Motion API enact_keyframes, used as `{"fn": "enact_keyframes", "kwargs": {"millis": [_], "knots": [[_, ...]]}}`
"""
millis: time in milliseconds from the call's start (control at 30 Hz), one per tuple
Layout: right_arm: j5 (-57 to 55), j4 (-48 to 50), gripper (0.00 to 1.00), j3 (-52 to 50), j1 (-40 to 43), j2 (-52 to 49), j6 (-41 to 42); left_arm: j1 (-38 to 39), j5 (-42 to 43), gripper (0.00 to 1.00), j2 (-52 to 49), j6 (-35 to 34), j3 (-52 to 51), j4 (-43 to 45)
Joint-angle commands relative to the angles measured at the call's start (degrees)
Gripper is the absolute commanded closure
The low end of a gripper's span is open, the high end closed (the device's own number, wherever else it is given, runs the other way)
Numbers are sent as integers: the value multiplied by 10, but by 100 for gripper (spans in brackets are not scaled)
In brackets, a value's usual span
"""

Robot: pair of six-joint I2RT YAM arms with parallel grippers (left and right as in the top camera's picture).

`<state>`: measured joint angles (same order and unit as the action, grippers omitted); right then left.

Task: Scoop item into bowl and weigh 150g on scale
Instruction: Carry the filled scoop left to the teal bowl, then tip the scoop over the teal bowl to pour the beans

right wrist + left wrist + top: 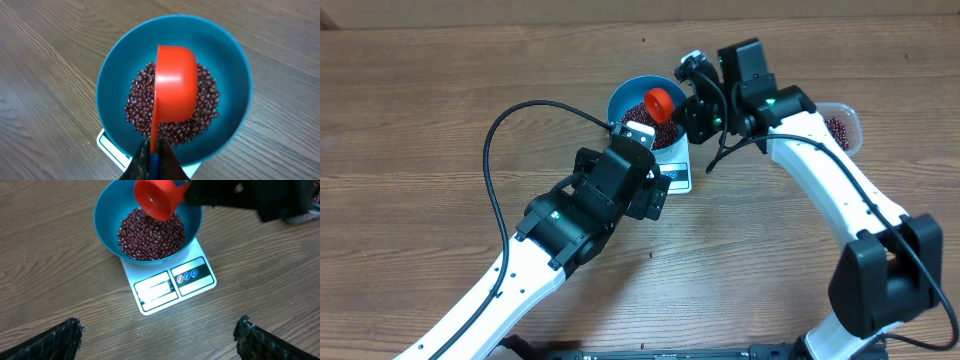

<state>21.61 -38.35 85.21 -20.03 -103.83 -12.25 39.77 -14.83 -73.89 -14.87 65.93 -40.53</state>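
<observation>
The blue bowl [107,225] [235,65] [625,95] stands on the white scale [172,282] [677,178] and holds a heap of dark red-brown beans [150,235] [140,100]. A red scoop [175,85] [156,197] [659,102] hangs over the bowl, tipped on its side, its handle pinched in my right gripper [155,150], which is shut on it. My left gripper [159,337] stands open near the scale, its fingers [55,340] wide apart and holding nothing.
A clear plastic tub [840,125] with more beans sits at the right, behind the right arm. A black cable [495,150] loops over the table to the left of the left arm. The table is brown wood.
</observation>
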Motion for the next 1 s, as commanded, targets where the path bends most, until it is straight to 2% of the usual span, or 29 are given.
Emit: {"fn": "enact_keyframes", "kwargs": {"millis": [0,100,367,567,967], "knots": [[-40,11,96,14,-17,-14,-3,0,-6,0,5,-4,-2,2],[-71,19,96,11,-27,-22,-45,0,-6,1,5,-4,-2,2],[-92,18,96,6,-31,-30,-91,0,-6,0,5,-4,-2,2],[-82,-12,96,5,-31,-30,-91,0,-6,1,5,-4,-2,2],[26,-16,96,6,-30,-30,-88,0,-6,0,5,-4,-2,2]]}}
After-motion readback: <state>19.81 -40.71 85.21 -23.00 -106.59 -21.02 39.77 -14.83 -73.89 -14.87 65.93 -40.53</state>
